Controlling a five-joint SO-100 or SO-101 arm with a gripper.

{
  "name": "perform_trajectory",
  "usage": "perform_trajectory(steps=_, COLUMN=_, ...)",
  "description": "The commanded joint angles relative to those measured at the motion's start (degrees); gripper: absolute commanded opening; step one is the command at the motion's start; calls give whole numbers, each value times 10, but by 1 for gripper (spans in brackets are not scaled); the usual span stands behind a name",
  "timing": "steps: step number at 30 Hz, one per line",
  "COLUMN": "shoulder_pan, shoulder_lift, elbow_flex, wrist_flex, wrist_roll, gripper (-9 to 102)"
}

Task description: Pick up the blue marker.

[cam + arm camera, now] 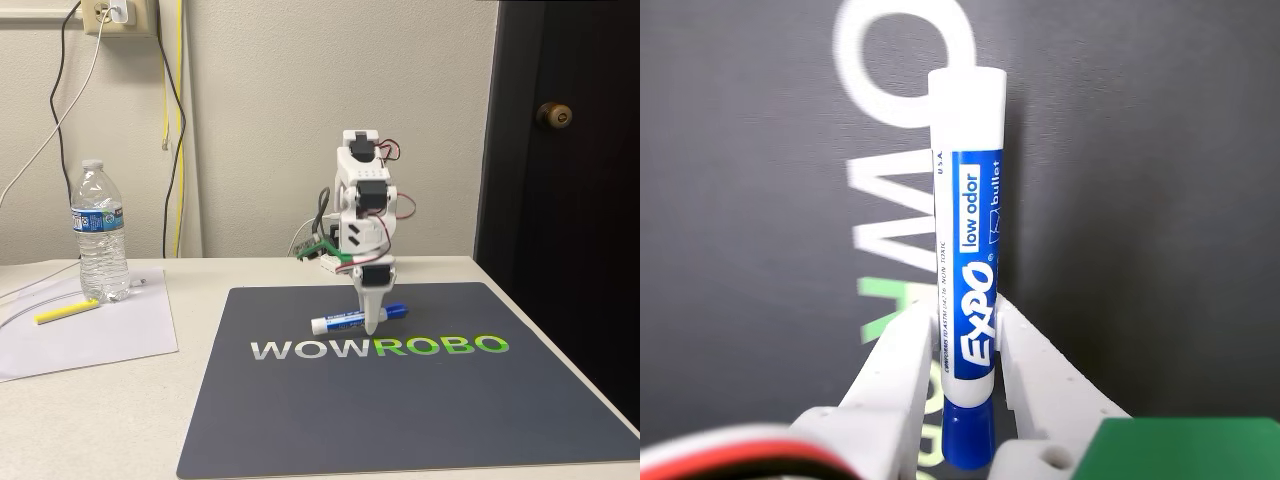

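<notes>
The blue marker (340,321) lies across the dark mat (400,420), just above the printed "WOWROBO" lettering, with its white end to the left and its blue cap to the right in the fixed view. The white arm reaches straight down and my gripper (373,322) sits on the marker near the cap end. In the wrist view the marker (970,250) runs up the middle. My gripper (965,318) holds it between the two white fingers (898,365), which press on either side of the barrel. The blue cap end sits deep between them.
At the left, a water bottle (100,235) and a yellow highlighter (68,312) rest on a white sheet of paper (100,335). Cables hang down the wall behind. A dark door (570,150) stands at the right, and the table edge runs close to the mat's right side.
</notes>
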Motion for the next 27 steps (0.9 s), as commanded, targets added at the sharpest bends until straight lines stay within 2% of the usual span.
perform_trajectory(steps=1, shoulder_pan=6, shoulder_lift=63, elbow_flex=-25, wrist_flex=-8, wrist_roll=-2, gripper=1)
perform_trajectory(steps=8, shoulder_pan=8, shoulder_lift=152, elbow_flex=-25, wrist_flex=-22, wrist_roll=6, gripper=0)
perform_trajectory(steps=16, shoulder_pan=16, shoulder_lift=256, elbow_flex=-25, wrist_flex=-101, wrist_roll=-21, gripper=0)
perform_trajectory(steps=27, shoulder_pan=11, shoulder_lift=376, elbow_flex=-18, wrist_flex=-125, wrist_roll=-18, gripper=0)
